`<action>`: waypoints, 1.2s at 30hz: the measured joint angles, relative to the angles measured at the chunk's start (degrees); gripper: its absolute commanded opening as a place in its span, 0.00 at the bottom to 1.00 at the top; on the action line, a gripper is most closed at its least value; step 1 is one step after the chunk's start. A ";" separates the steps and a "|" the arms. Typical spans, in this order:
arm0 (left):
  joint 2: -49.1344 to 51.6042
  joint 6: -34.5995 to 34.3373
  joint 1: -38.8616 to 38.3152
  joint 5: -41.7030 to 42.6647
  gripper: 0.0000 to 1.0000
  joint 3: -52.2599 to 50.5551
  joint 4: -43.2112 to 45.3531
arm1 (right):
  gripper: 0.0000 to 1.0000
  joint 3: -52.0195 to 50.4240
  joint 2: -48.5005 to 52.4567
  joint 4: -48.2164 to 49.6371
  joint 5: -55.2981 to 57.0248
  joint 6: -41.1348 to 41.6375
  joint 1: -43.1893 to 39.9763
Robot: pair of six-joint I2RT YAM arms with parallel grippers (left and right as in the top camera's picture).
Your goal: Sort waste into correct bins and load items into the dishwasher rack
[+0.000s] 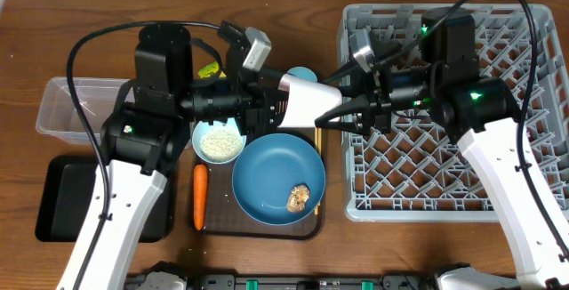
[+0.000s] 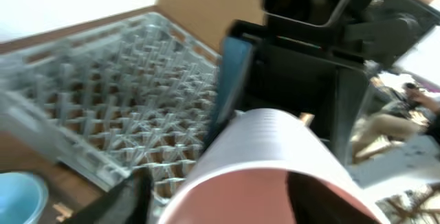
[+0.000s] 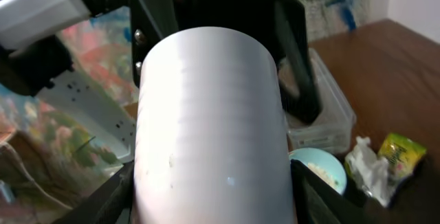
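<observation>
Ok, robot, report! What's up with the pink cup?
Pink cup midair between both pincers. Right pincer grips it; left pincer unclear. Nothing blocks the rack.

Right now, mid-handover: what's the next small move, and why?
Probably back the left claw straight off the pink cup, toward its own side. The cup hangs in the air between both claws, the right claw flanks it on both sides, and the grey dishwasher rack lies on that claw's side.

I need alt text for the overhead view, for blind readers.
The left gripper and the right gripper meet at a pale cup above a brown tray. Below lie a blue plate, a rice bowl and a carrot; a grey rack stands right.
</observation>
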 measured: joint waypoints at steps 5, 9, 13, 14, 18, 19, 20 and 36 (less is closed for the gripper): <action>0.00 -0.13 0.33 -10.80 0.83 0.00 -3.04 | 0.34 0.00 -1.36 -0.68 7.85 5.31 -1.88; 0.00 -0.20 0.04 -19.41 0.84 0.00 -6.97 | 0.38 0.00 -3.85 -4.09 20.24 11.50 -7.69; -0.04 -0.15 -0.15 -24.00 0.84 0.00 -9.25 | 0.40 0.07 -6.73 -11.13 36.09 19.04 -15.80; -0.04 -0.15 -0.15 -24.76 0.85 0.00 -9.70 | 0.40 0.09 -7.26 -13.16 39.65 20.65 -17.59; -0.07 -0.15 -0.15 -26.62 0.84 0.00 -10.64 | 0.40 0.13 -8.17 -21.73 53.18 26.93 -24.79; -0.07 -0.15 -0.15 -26.82 0.85 0.00 -10.71 | 0.41 0.13 -8.13 -23.41 56.24 28.37 -26.53; -0.09 -0.17 -0.15 -27.04 0.84 0.00 -10.71 | 0.41 0.13 -7.98 -25.14 59.52 29.77 -28.28; -0.11 -0.15 -0.20 -27.93 0.84 0.00 -11.02 | 0.42 0.13 3.28 -32.39 76.83 35.56 -34.75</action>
